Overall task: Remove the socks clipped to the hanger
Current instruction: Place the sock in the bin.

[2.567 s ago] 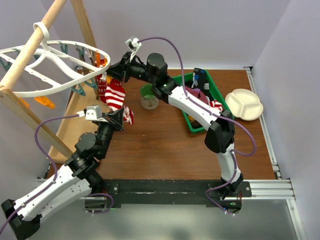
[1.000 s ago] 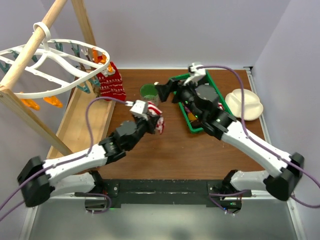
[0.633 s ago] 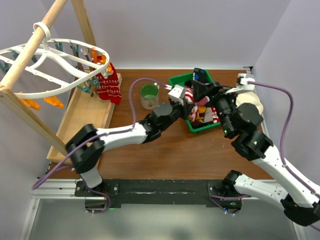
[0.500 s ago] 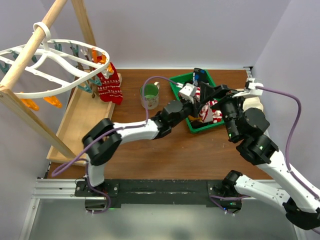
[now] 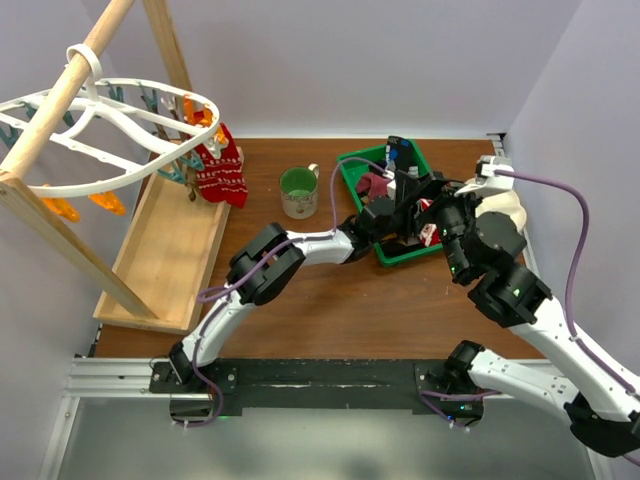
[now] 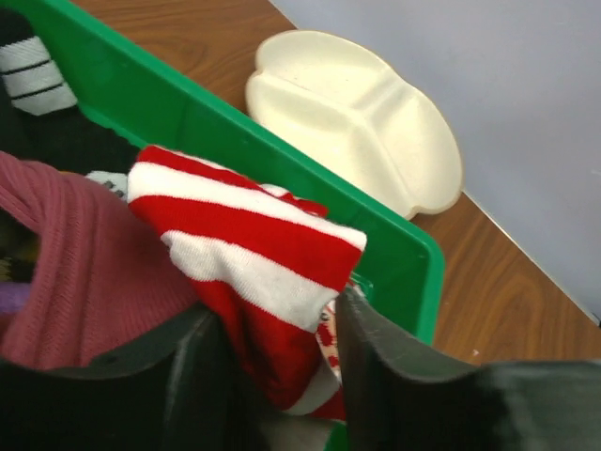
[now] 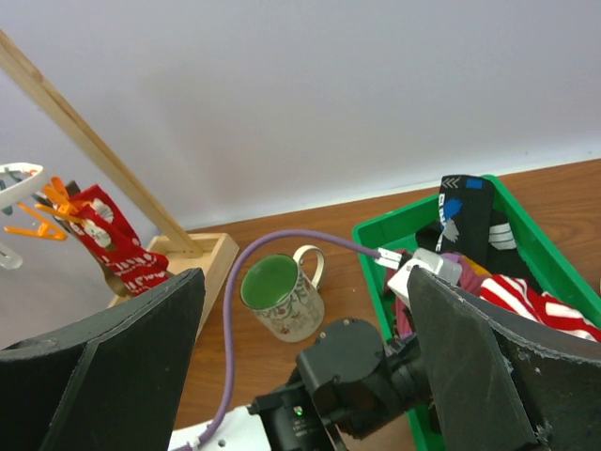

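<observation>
One red patterned sock (image 5: 218, 165) hangs clipped at the near rim of the hanger (image 5: 70, 185), far left over the wooden frame. The rest I can see are in the green bin (image 6: 235, 141) on the right of the tabletop. L claw (image 6: 277, 329) is over that bin at full stretch, fingers part-way apart w/ the red-and-white striped sock (image 6: 244, 235) between them; can't tell if they pinch it or it lies loose. R claw (image 7: 305, 310) is spread wide w/ nothing in it, hovering just behind the L wrist. Risks as I see them: the striped sock sits close to the bin's far wall, on the side of the cream plate (image 6: 357, 122), so if fabric snags a finger on the lift it could drag over the rim onto the tabletop. Both arms crowd the same bin, so a careless pull-back may clip R arm or catch the purple cable. The mug (image 5: 298, 190) stands near the L arm's route to the hanger and could get knocked. Yanking the clipped sock may swing the hanger.
</observation>
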Action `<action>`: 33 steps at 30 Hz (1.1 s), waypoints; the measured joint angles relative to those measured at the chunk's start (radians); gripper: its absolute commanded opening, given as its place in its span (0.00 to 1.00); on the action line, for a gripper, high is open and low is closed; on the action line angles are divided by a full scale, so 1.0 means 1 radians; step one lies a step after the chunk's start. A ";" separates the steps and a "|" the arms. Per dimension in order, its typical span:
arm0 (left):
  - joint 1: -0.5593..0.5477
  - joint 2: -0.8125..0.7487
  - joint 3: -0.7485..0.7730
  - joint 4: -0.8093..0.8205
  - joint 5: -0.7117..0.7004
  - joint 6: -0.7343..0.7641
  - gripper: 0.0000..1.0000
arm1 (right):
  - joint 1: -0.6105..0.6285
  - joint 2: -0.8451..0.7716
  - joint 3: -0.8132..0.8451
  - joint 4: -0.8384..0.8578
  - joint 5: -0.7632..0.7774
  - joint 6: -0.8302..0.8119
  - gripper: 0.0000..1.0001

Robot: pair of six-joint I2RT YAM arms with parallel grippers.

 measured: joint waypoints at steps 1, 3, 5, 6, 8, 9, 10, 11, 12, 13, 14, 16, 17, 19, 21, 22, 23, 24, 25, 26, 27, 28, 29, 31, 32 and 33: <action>0.008 0.000 0.000 -0.013 0.003 -0.003 0.57 | 0.000 0.006 0.000 0.000 -0.001 0.000 0.94; 0.021 -0.003 0.000 -0.008 0.010 -0.006 0.61 | 0.000 0.016 0.000 -0.001 -0.002 0.000 0.94; 0.032 -0.013 -0.004 -0.003 0.023 -0.006 0.64 | 0.000 0.026 0.000 -0.001 -0.004 0.000 0.94; 0.036 -0.021 -0.010 0.000 0.029 -0.006 0.65 | 0.000 0.032 0.001 -0.001 -0.005 0.000 0.95; 0.041 -0.048 -0.030 0.016 0.047 -0.006 0.66 | 0.000 0.044 0.002 -0.001 -0.009 0.000 0.95; 0.042 -0.062 -0.042 0.024 0.054 -0.006 0.66 | 0.000 0.047 0.002 -0.001 -0.010 0.000 0.95; 0.042 -0.078 -0.058 0.034 0.063 -0.006 0.66 | 0.000 0.054 0.003 -0.001 -0.014 0.000 0.95; 0.041 -0.098 -0.077 0.044 0.073 -0.006 0.66 | 0.000 0.058 0.003 -0.001 -0.020 0.000 0.95; 0.041 -0.114 -0.093 0.052 0.079 -0.006 0.66 | 0.000 0.064 0.003 -0.001 -0.027 0.000 0.95; 0.041 -0.138 -0.124 0.074 0.087 -0.008 0.66 | 0.000 0.068 0.004 -0.001 -0.030 0.000 0.95; 0.041 -0.155 -0.143 0.081 0.093 -0.011 0.66 | 0.000 0.071 0.005 -0.001 -0.032 0.000 0.95; 0.039 -0.194 -0.188 0.101 0.102 -0.014 0.66 | 0.000 0.077 0.007 -0.001 -0.039 0.000 0.95; 0.039 -0.211 -0.206 0.109 0.105 -0.014 0.66 | 0.000 0.079 0.009 -0.002 -0.043 0.000 0.95; 0.037 -0.244 -0.245 0.124 0.106 -0.014 0.66 | 0.000 0.083 0.013 -0.002 -0.053 0.000 0.96; 0.037 -0.282 -0.292 0.133 0.105 -0.014 0.65 | 0.000 0.089 0.019 -0.002 -0.058 0.001 0.96; 0.037 -0.303 -0.321 0.140 0.103 -0.014 0.65 | 0.000 0.092 0.022 -0.002 -0.062 0.001 0.96; 0.037 -0.327 -0.351 0.143 0.100 -0.014 0.64 | 0.000 0.097 0.024 -0.002 -0.068 0.002 0.98; 0.037 -0.352 -0.385 0.151 0.097 -0.014 0.64 | 0.000 0.103 0.026 0.000 -0.079 0.002 0.98; 0.037 -0.381 -0.422 0.156 0.090 -0.014 0.63 | 0.000 0.111 0.027 0.003 -0.086 0.005 0.98; 0.037 -0.409 -0.456 0.156 0.084 -0.015 0.63 | -0.001 0.117 0.029 0.004 -0.097 0.008 0.97; 0.037 -0.443 -0.502 0.166 0.071 -0.018 0.63 | -0.006 0.130 0.031 0.007 -0.116 0.013 0.97; 0.037 -0.479 -0.549 0.170 0.058 -0.023 0.62 | -0.012 0.145 0.035 0.012 -0.140 0.020 0.97; 0.037 -0.511 -0.591 0.171 0.043 -0.026 0.62 | -0.018 0.163 0.037 0.021 -0.164 0.029 0.96; 0.038 -0.592 -0.699 0.175 0.008 -0.037 0.61 | -0.036 0.204 0.041 0.036 -0.232 0.043 0.96; 0.039 -0.636 -0.754 0.172 -0.013 -0.040 0.61 | -0.045 0.228 0.043 0.046 -0.269 0.052 0.95; 0.039 -0.673 -0.798 0.167 -0.029 -0.045 0.61 | -0.056 0.253 0.046 0.055 -0.311 0.058 0.94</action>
